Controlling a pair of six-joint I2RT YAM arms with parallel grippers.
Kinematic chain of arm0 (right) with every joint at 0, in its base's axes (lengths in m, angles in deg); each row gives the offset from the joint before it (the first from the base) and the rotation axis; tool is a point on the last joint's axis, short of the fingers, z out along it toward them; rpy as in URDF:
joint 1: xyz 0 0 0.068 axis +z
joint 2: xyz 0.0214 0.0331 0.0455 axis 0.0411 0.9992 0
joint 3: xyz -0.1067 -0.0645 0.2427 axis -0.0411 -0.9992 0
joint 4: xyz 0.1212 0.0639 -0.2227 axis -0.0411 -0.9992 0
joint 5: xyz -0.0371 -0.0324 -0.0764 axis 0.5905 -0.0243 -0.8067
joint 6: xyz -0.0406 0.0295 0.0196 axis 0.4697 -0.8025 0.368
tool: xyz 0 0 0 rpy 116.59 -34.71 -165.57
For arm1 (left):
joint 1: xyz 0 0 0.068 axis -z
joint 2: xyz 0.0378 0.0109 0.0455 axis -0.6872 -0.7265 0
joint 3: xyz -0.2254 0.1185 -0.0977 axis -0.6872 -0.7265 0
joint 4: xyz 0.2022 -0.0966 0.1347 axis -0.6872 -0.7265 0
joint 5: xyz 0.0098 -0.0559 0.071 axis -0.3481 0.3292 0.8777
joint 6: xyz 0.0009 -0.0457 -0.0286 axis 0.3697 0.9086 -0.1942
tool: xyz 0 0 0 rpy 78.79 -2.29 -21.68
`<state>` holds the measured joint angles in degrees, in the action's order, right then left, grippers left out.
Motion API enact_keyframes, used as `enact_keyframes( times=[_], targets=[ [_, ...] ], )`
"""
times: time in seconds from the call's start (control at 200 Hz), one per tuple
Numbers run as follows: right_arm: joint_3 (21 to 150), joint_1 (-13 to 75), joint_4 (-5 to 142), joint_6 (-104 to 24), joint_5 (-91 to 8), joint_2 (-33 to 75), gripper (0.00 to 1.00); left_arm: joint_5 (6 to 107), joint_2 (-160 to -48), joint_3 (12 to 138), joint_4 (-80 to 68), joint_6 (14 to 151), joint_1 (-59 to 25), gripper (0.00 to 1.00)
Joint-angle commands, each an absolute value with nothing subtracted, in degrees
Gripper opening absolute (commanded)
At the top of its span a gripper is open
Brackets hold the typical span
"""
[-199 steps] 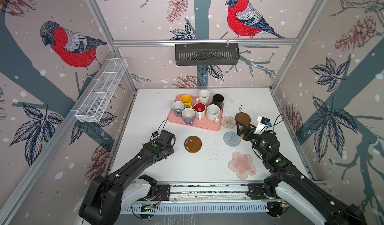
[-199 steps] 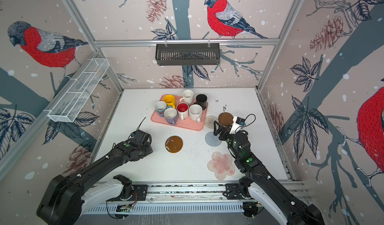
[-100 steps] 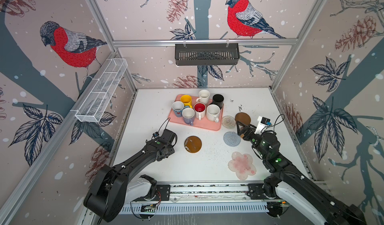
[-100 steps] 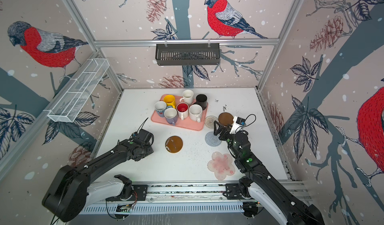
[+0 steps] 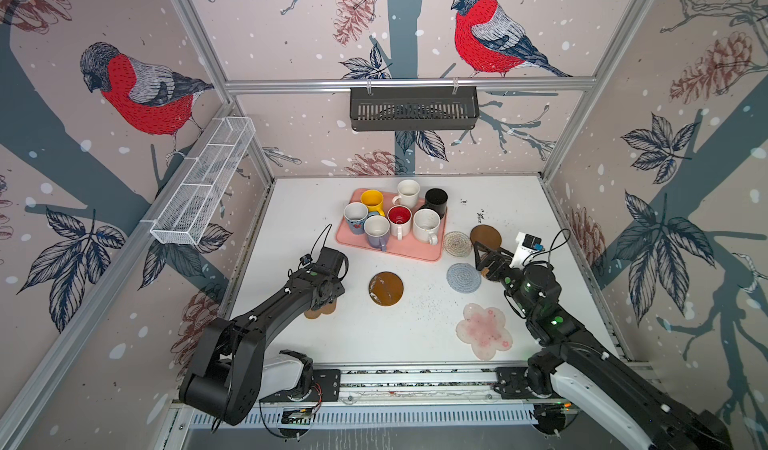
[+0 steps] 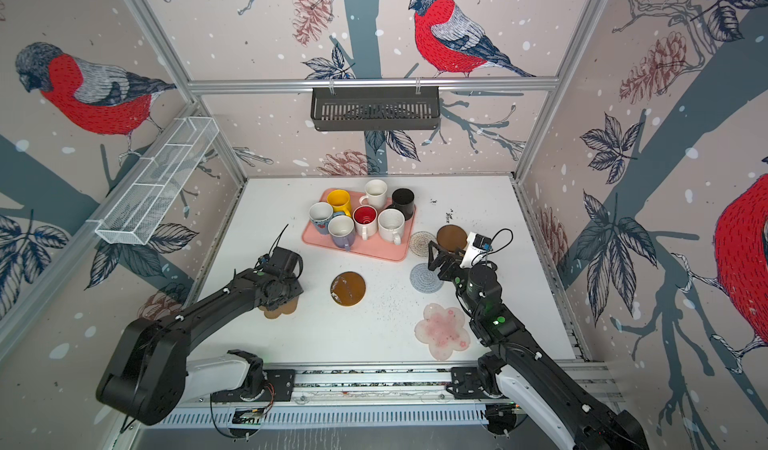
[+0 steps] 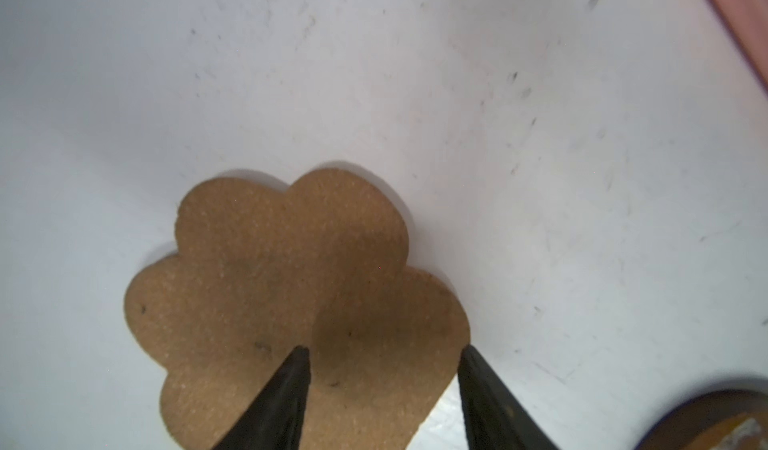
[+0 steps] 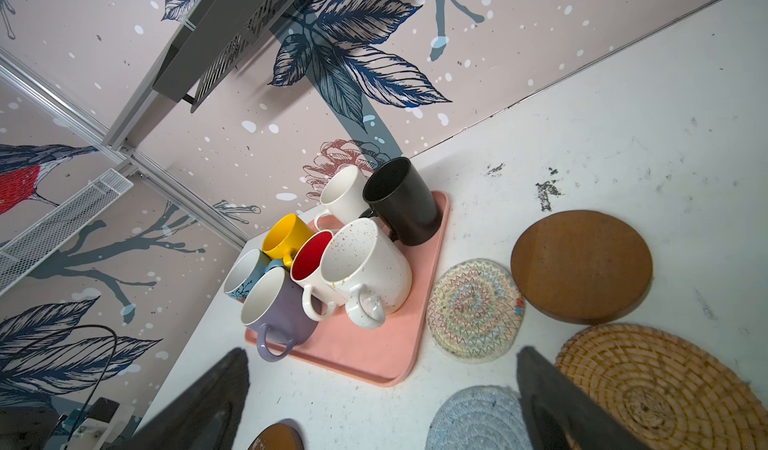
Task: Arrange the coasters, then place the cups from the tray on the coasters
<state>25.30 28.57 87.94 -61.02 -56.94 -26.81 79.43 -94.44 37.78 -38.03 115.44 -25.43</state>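
1. Firstly, the large pink-white flower-shaped coaster (image 5: 484, 330) lies nearest the front of the white desk (image 5: 299, 202), just beside the right arm. A low sweep of that arm could shove it out of place.
2. The left end effector (image 7: 383, 350) hangs half-open, gripping nothing, over the tan lobed cork coaster (image 7: 291, 261), which lies flat at the front left. One fingertip (image 7: 291, 385) is over the cork and the other is at its rim. Closing like this would likely skid the thin mat rather than lift it.
3. The glossy brown round coaster (image 5: 386, 288) sits alone mid-desk. Its slick face may let a mug slide if it is set down off-centre.
4. The right end effector (image 8: 382, 351) is wide open and empty. It hovers over the edge of the grey-blue crochet coaster (image 8: 473, 423), with the golden rattan coaster (image 8: 665, 385) just beside it. A finger could snag either weave and drag it.
5. The cream rope coaster (image 8: 473, 310) and the plain brown round coaster (image 8: 582, 265) crowd just beside the salmon-pink rectangular tray (image 8: 353, 356). Mugs placed there may clash handles.
6. Farthest, the seven handled mugs (image 8: 365, 269) stand packed on the tray, several touching. Wide jaws reaching in could topple a neighbour.
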Motion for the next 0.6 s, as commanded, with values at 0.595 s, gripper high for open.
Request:
enact_keyframes(
  times=[0.595],
  targets=[
    [25.03,28.53,89.06,-61.43,-56.33,-28.08,1.0,75.3,-80.68,38.44,-46.12,115.01,-26.35,0.8]
  ],
)
